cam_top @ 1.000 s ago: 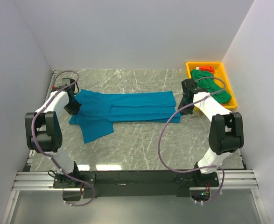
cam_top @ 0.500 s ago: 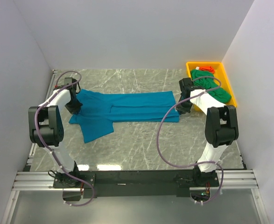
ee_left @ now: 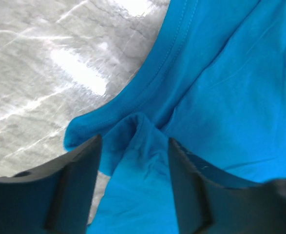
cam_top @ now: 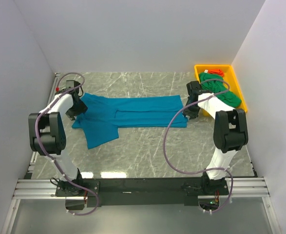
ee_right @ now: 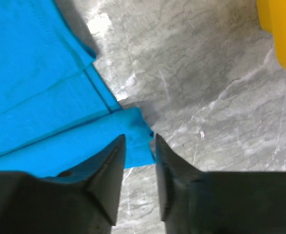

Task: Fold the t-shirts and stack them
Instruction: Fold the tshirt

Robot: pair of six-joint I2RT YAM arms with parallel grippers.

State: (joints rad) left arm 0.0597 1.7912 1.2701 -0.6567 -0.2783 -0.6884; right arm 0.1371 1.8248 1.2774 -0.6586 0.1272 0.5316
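Teal shirt (cam_top: 133,113) lies across the table (cam_top: 147,151). Left gripper (ee_left: 134,141) is spread astride a raised fold (no pinch); right gripper (ee_right: 139,139) is narrowly parted at a corner.

White arm links (cam_top: 60,103), black joint housings (cam_top: 47,136), purple looping cables (cam_top: 164,141), dark matte gripper fingers (ee_left: 77,190).

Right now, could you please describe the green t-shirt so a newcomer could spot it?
Find the yellow bin at the far right corner of the table. The green t-shirt lies bunched inside it. Unlike the red-orange piece beyond it and the teal-blue t-shirt spread on the table, it is bright green.
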